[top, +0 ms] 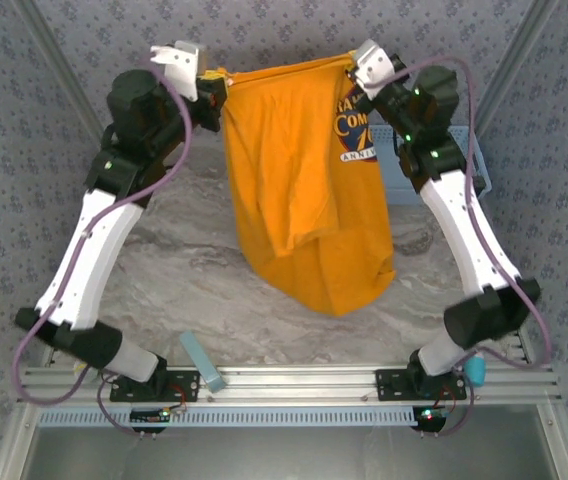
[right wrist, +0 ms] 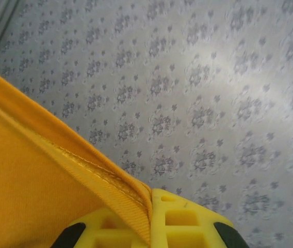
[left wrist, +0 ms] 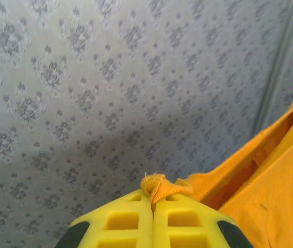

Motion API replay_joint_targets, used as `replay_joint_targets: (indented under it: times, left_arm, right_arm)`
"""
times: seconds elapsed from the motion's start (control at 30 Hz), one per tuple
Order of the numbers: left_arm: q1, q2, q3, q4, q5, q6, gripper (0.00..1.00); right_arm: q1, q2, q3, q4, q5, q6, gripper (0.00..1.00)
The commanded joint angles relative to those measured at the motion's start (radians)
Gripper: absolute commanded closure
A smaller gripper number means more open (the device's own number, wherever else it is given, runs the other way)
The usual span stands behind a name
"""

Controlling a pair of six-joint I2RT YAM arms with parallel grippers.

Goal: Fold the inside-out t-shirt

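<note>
Left fingers [left wrist: 147, 207]: pressed shut on a bunched corner of the t-shirt [top: 294, 190], with a nub of cloth poking past the tips.
Right fingers [right wrist: 160, 212]: clamped on the stitched edge at the opposite corner.
T-shirt: orange-yellow, its top edge stretched between both arms at the far side. The body hangs like a sack over the middle of the table [top: 179, 285], with dark lettering on its right part. Whether it touches the table cannot be told.
Basket [top: 404, 182]: light blue, far right, partly behind the right arm.
</note>
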Motion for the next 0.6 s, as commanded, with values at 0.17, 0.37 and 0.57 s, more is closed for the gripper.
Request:
replay_joint_targets:
  times: [0.17,0.37,0.57]
  left_arm:
    - [0.120,0.298,0.532,-0.140,-0.010,0.057,1.00]
    - [0.133,0.412,0.851,-0.294,0.043,0.080,1.00]
    - [0.133,0.228,0.571,-0.326,0.102,0.113,0.99]
  right_arm:
    - [-0.080,0.415,0.623,-0.037,0.015,0.252,1.00]
    - [-0.056,0.469,0.821,-0.163,-0.004,0.223,1.00]
    - [-0.010,0.202,0.346,-0.090,-0.024,0.071,1.00]
